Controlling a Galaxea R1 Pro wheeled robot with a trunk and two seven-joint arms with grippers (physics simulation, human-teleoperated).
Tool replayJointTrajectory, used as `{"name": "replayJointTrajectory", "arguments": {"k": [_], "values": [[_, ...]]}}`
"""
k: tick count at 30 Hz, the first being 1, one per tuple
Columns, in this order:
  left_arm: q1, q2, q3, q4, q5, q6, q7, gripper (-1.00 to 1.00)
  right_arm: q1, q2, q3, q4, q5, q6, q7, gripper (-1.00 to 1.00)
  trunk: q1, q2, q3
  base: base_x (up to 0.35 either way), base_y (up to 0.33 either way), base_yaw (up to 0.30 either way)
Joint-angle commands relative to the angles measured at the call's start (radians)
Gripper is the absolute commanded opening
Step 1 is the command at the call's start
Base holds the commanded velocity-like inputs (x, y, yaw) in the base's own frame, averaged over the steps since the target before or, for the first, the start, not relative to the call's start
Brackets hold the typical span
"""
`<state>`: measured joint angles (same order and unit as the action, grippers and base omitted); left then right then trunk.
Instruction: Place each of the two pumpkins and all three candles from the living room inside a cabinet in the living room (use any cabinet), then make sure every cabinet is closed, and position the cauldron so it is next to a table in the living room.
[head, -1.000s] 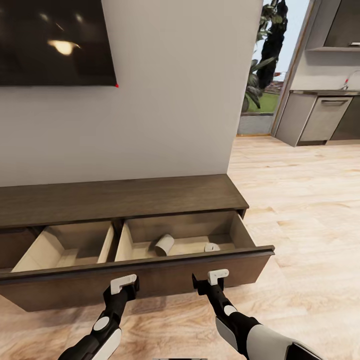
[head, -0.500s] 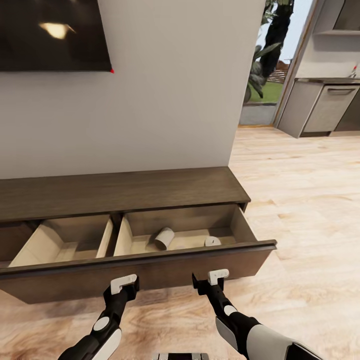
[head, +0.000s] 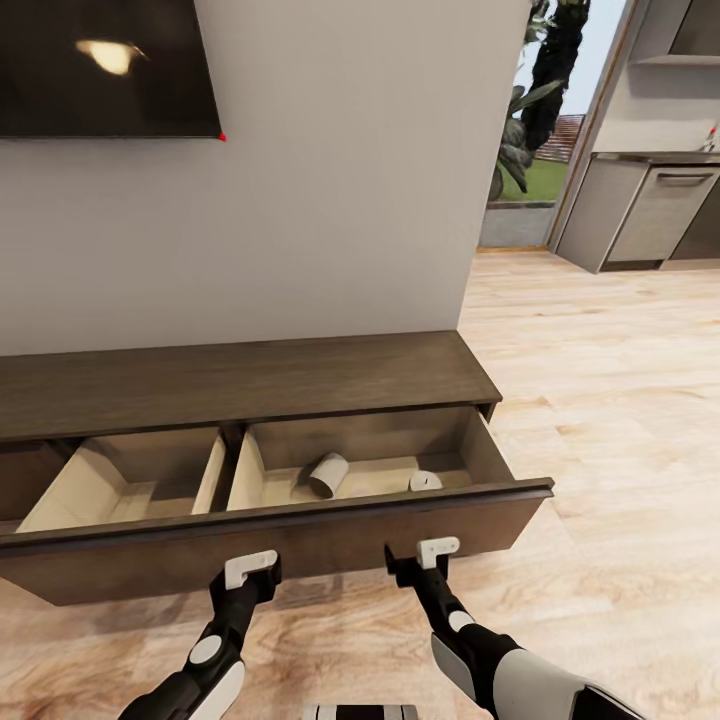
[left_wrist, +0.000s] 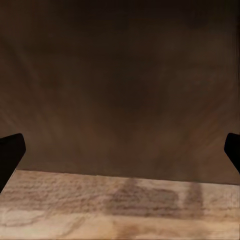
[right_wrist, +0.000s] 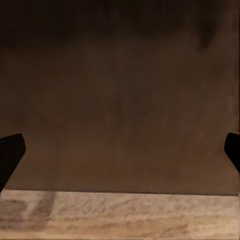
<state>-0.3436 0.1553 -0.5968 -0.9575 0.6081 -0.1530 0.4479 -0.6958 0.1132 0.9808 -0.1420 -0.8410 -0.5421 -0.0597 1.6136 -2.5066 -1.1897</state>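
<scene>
While the cabinet (head: 300, 380) drawer stands pulled out with two candles (head: 327, 475) lying in its right compartment, the left gripper (head: 250, 570) and right gripper (head: 437, 552) sit just before the drawer front (head: 300, 555), fingers spread wide and holding nothing. Closing it well likely calls for an even, square push from both arms, so that the wide front does not skew.

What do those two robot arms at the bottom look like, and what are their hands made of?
Both arms are slim and mostly black, with glossy white shell panels and a small round grey-white disc at the wrist joint. The left hand and right hand each end in a pale, off-white blocky bracket on a black body. In the wrist views, the fingertips look like dark, flat black wedges. No cables show.
</scene>
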Motion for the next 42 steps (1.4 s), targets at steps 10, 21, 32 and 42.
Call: {"name": "replayJointTrajectory", "arguments": {"k": [10, 21, 32, 42], "values": [[0.000, 0.001, -0.006, 0.000, -0.011, -0.011, 0.006, 1.00, -0.001, 0.000, 0.009, 0.008, -0.067, -0.092, -0.010, 1.00, 0.000, 0.000, -0.001, 0.000, 0.000, 0.000], [0.000, 0.003, -0.006, 0.000, -0.011, -0.009, 0.002, 1.00, -0.001, 0.000, 0.009, 0.009, -0.081, -0.089, -0.015, 1.00, 0.000, 0.000, -0.001, 0.037, 0.003, 0.000], [0.000, 0.001, -0.006, 0.000, -0.011, -0.005, 0.004, 1.00, -0.001, 0.000, 0.010, 0.009, -0.081, -0.087, -0.015, 1.00, 0.000, 0.000, -0.001, 0.145, 0.003, 0.000], [0.000, 0.001, -0.006, 0.000, -0.010, -0.005, 0.005, 1.00, -0.001, 0.000, 0.009, 0.009, -0.081, -0.085, -0.015, 1.00, 0.000, 0.000, -0.001, 0.259, 0.000, 0.000]]}}
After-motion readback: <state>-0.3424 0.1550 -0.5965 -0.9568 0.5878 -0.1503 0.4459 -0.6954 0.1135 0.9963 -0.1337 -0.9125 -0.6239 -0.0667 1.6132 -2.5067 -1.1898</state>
